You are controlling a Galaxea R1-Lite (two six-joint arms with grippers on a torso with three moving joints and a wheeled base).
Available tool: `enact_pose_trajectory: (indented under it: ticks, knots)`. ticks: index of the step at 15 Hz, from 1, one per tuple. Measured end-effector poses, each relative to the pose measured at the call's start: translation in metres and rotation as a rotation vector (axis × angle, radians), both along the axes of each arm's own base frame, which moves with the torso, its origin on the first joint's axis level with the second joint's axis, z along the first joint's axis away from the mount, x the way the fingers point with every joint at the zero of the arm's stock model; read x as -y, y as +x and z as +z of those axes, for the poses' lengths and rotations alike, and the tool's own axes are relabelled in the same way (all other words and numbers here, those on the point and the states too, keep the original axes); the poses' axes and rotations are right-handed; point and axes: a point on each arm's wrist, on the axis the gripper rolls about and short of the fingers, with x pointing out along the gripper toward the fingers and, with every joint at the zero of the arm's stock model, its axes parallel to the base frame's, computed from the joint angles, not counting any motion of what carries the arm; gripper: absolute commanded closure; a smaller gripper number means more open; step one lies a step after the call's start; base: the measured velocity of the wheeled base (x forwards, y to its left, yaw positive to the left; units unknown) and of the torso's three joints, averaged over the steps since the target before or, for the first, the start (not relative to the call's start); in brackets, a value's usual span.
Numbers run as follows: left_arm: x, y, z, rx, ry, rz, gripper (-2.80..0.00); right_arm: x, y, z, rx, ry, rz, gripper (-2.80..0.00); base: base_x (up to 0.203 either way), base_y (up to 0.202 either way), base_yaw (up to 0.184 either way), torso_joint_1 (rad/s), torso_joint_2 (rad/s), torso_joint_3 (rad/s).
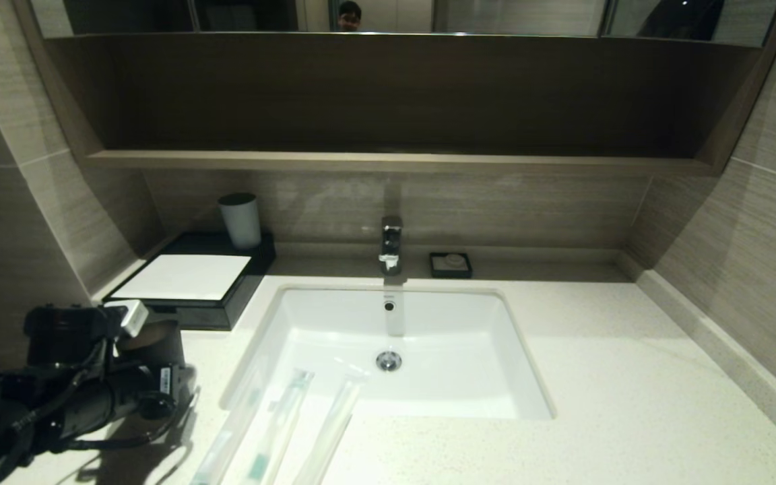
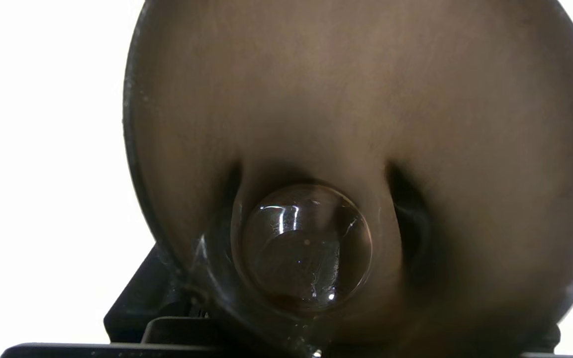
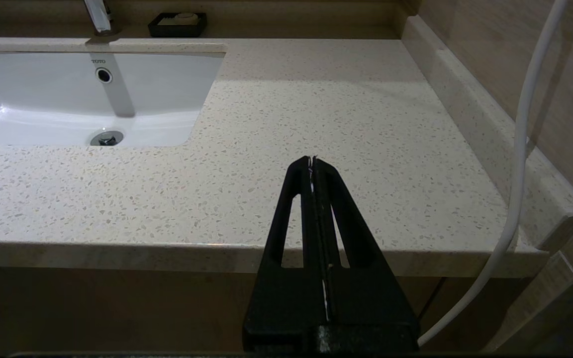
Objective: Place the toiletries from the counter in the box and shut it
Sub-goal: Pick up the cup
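Observation:
Three toiletries packets in clear wrap lie side by side on the counter point(image 1: 630, 404) at the sink's front-left corner: one point(image 1: 223, 444), a toothbrush with teal marks point(image 1: 279, 417), and a third point(image 1: 334, 424). The flat black box point(image 1: 207, 313) with its white top panel stands at the back left. My left gripper point(image 1: 131, 329) is right in front of the box, up against a dark brownish cup point(image 1: 153, 345). That cup's inside point(image 2: 316, 124) fills the left wrist view. My right gripper point(image 3: 312, 161) is shut and empty, above the counter's front edge on the right.
A pale grey cup point(image 1: 240, 220) stands at the back of the box. The faucet point(image 1: 391, 242) and a small black soap dish point(image 1: 450, 265) sit behind the white sink point(image 1: 496, 350). A wall ledge point(image 3: 485, 129) borders the counter on the right, with a white cable point(image 3: 520, 164) hanging there.

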Motion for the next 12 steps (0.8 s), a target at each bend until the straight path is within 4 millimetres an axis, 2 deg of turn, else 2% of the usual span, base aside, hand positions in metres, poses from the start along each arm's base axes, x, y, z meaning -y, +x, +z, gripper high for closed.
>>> enact_pose_trajectory:
  ticks: [4, 7, 12]
  knots:
    - [-0.004, -0.004, 0.015, 0.061, 0.001, 0.017, 0.0, 0.0, 0.0, 0.0, 0.0, 0.0, 0.0, 0.0, 0.0, 0.0, 0.0, 0.0, 0.0, 0.0]
    - [-0.014, -0.007, 0.032, 0.13, 0.009, 0.06, 0.0, 0.0, 0.0, 0.0, 0.0, 0.0, -0.001, 0.0, 0.0, 0.0, 0.0, 0.0, 0.0, 0.0]
    - [-0.024, 0.01, 0.065, 0.252, 0.021, 0.095, 0.0, 0.0, 0.0, 0.0, 0.0, 0.0, 0.0, 0.0, 0.0, 0.0, 0.0, 0.0, 0.0, 0.0]
